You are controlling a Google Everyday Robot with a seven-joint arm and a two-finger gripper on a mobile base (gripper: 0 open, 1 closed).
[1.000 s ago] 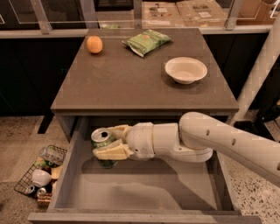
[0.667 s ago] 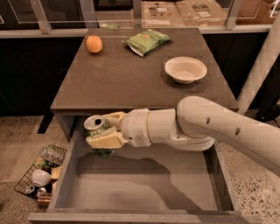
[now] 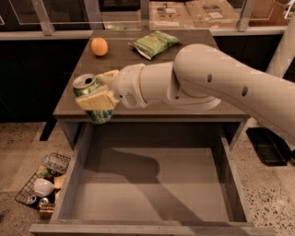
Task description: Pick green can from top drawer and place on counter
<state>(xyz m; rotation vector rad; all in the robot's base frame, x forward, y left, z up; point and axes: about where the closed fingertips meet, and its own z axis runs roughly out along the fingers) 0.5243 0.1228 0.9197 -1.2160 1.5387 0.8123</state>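
Starting nearest: the top drawer (image 3: 138, 227) is seen open, with its front rim along the bottom of view and its grey floor crossed only by the arm's shadow. The side walls run back to the cabinet face, and open room is offered across the whole width between them. On the speckled floor (image 3: 14, 143) left of the drawer, a wire basket (image 3: 28, 193) is seen near the left wall. It holds a white cup (image 3: 43, 186) and small clutter that cannot be identified.

Above the drawer's back left corner, the gripper (image 3: 91, 91) is found at the counter's front edge, near the left corner. Its fingers (image 3: 94, 101) are clamped on the green can (image 3: 85, 82), one pad on the near side and one behind. The can is held off every surface and tilted a little, silver top up and toward the left. Its green base shows below the near pad, in front of the counter's front edge. Whether it hangs over the slab or over the drawer cannot be told. The white arm (image 3: 221, 78) reaches in from the right and covers the counter's front right part.

The counter (image 3: 120, 57) is seen bare in the strip behind the can. Farther back, an orange (image 3: 99, 46) lies near the left rear corner. A green snack bag (image 3: 154, 43) lies to its right, apart from it. Beyond the rear edge, cardboard boxes (image 3: 184, 8) are seen.
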